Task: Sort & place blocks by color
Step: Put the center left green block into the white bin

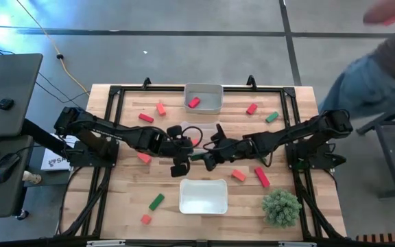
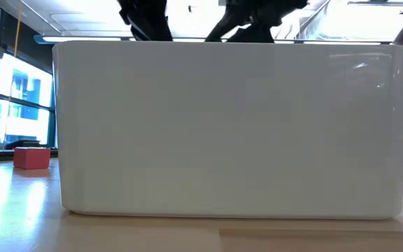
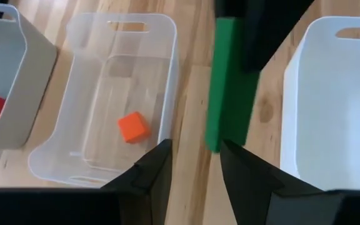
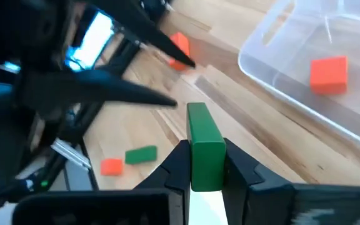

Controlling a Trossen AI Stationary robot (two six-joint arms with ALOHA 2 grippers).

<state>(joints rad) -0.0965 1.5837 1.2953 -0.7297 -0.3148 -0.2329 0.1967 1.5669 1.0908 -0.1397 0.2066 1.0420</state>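
Handover at table centre: right gripper [image 4: 206,164] clenched a green block [image 4: 204,145], its long axis pointing toward the left gripper [image 3: 195,164], released and just beside it.

Overhead cam gives me the whole table [image 1: 115,199] straight down. Low cam sits at tabletop height, nearly against the white tray [image 2: 229,126], which blocks most of its view. Left wrist cam looks down close on the clear tray [image 3: 99,156]; right wrist cam sees that tray too, and both catch the green block [image 4: 204,147].
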